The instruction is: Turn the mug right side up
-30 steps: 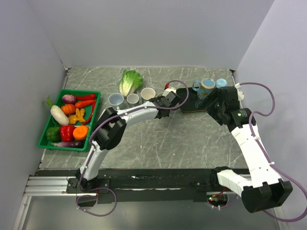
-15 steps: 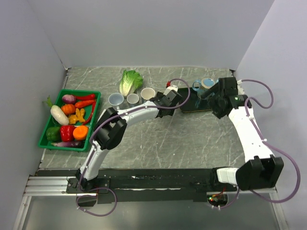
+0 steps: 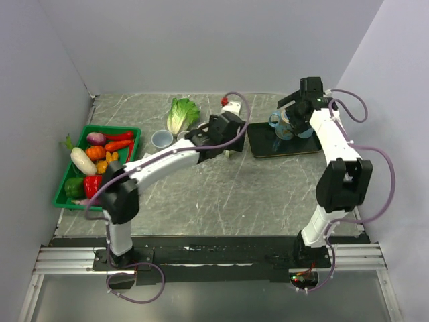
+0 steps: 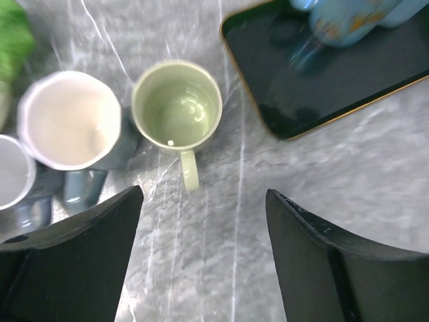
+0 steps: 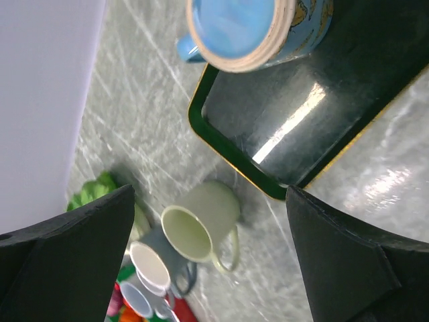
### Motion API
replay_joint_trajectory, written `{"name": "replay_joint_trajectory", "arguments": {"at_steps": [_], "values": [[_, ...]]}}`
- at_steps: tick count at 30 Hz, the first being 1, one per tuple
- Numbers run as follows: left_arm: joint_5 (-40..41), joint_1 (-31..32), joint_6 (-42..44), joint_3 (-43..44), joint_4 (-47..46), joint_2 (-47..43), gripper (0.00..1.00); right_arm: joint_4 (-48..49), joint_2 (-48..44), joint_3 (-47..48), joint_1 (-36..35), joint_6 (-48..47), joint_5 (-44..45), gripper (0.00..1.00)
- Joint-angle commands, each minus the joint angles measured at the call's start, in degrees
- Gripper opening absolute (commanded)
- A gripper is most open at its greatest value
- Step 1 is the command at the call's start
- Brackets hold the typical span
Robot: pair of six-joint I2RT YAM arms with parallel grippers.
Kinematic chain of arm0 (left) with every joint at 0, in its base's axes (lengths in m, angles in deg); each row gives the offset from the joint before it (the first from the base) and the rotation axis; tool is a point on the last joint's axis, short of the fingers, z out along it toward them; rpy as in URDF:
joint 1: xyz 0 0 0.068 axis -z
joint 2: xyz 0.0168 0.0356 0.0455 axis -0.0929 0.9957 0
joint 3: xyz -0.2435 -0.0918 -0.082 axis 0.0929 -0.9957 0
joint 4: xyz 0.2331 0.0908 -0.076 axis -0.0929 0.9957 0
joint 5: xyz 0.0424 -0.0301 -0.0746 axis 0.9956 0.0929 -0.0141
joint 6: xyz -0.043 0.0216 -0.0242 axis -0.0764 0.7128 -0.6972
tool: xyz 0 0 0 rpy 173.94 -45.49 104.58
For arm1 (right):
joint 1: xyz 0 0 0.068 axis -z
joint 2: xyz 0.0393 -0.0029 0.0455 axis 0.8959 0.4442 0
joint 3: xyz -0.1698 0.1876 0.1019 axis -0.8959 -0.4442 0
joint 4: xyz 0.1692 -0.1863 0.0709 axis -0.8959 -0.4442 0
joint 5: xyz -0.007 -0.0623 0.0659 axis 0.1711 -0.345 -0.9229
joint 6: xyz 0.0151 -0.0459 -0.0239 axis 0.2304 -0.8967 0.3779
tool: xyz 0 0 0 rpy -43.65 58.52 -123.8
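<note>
Beside black tray [image 4: 322, 80], green mug [image 4: 176, 111] upright, pale cup [image 4: 70, 119] alongside, left jaws and right jaws gaping, empty

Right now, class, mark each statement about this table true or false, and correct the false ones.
1. The pale green mug stands with its opening facing up. True.
2. The left fingers are clamped on the mug's handle. False: they stand apart above the mug, holding nothing.
3. The pale green mug sits on the black tray. False: it stands on the table beside the tray.
4. A blue mug stands on the black tray. True.
5. The right fingers grip the blue mug. False: they are spread wide and empty.
</note>
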Motion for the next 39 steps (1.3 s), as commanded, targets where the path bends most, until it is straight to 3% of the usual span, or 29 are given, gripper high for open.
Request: {"name": "replay_joint_trajectory", "arguments": {"at_steps": [1,13,28,39], "values": [[-1.23,0.28,-1.7,-3.23,0.65,-9.57,0.81,0.9,4.96,4.66,0.42,7.91,1.1,0.99],[-4.65,-3.76,-5.39,-12.2,2.95,-24.08,0.83,0.56,17.53,11.94,0.42,28.48,6.64,0.94],[-7.47,-10.44,-4.87,-17.48,2.42,-27.87,0.84,-11.92,31.08,32.34,-3.0,33.85,15.6,0.88],[-8.61,-14.31,-6.01,-21.08,1.54,-30.33,0.85,-22.91,33.28,34.99,-4.94,42.72,18.59,0.88]]}}
